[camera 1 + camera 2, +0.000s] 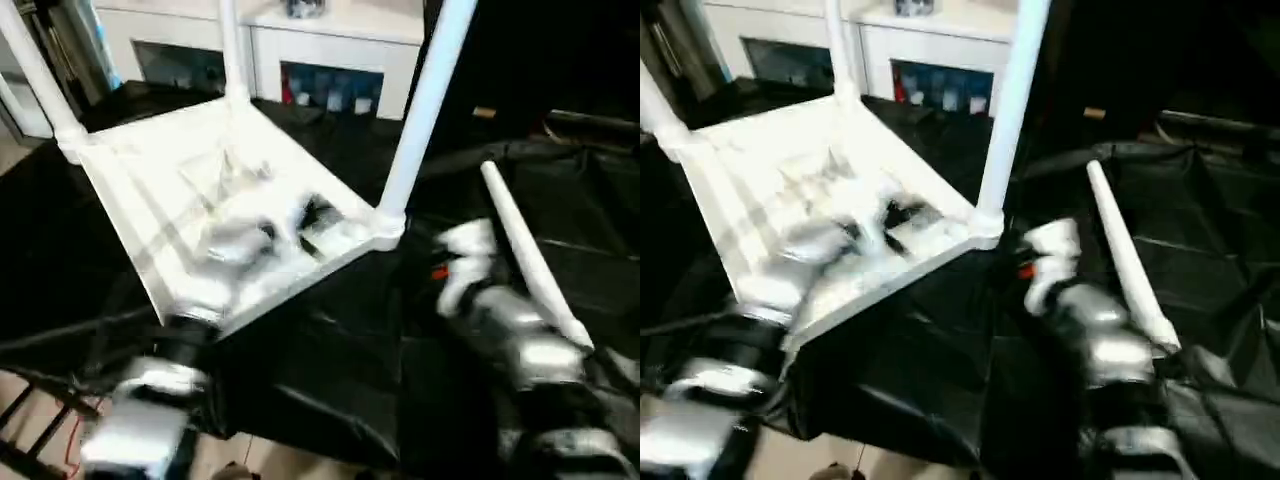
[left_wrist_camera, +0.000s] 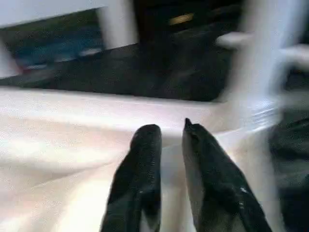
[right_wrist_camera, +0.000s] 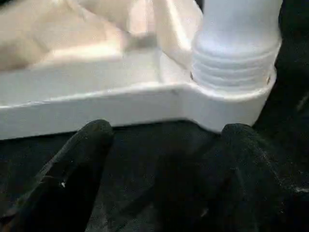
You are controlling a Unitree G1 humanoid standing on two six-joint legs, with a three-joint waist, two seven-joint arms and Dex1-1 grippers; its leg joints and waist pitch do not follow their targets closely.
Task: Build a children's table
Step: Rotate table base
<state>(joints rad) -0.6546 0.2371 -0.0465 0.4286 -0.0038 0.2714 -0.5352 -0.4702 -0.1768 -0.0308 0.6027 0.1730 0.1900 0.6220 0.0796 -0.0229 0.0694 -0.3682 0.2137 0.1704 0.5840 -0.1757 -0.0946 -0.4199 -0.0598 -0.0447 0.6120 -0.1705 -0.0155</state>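
Children's table lies upside down on the black sheet, three legs standing in corner sockets. Fourth leg loose on sheet beside it. Left gripper over underside, fingers slightly parted, holding nothing. Right gripper fingers spread wide, empty, near socketed corner leg.

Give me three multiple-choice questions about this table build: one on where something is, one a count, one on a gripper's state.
1. Where is the loose leg?
A. lying on the black sheet beside the right arm
B. on the white cabinet
C. inside the upturned table top

2. How many legs stand in the table top's sockets?
A. one
B. three
C. four

3. How do the right gripper's fingers stand?
A. wide apart, holding nothing
B. shut on a leg
C. shut on the rim

Answers: 1 A, it lies flat on the sheet; 2 B, three stand upright; 3 A, the wrist view shows a wide empty gap.
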